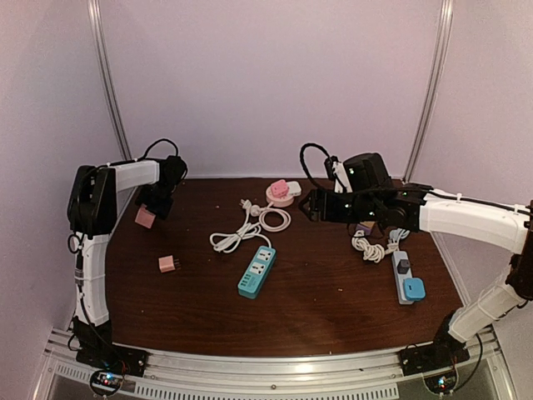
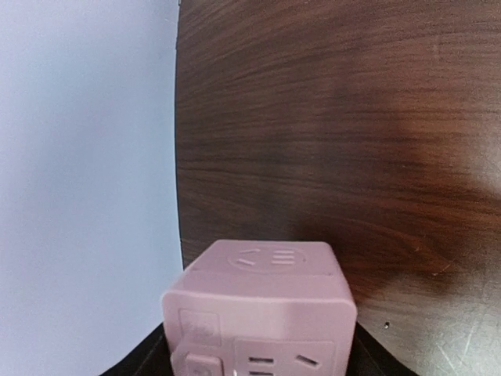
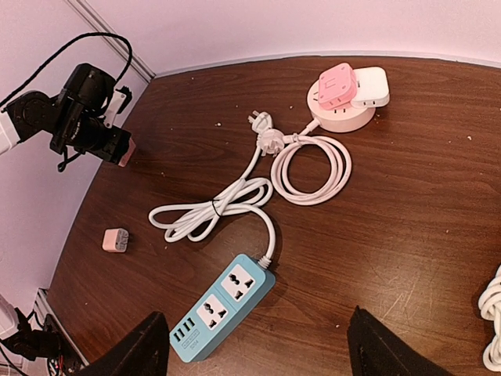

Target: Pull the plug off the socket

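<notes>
Gripping the pink socket cube (image 2: 262, 313) in our left claw (image 1: 152, 210), we see our right claw (image 3: 258, 315) spread wide, empty.

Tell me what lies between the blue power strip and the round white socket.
Only white cable: the bundled cord from the blue power strip, then a coil next to the round white socket, clearest in the right wrist view.

A robot lab cell: blank white walls (image 1: 266, 83) enclosing a table (image 1: 316, 317).
</notes>
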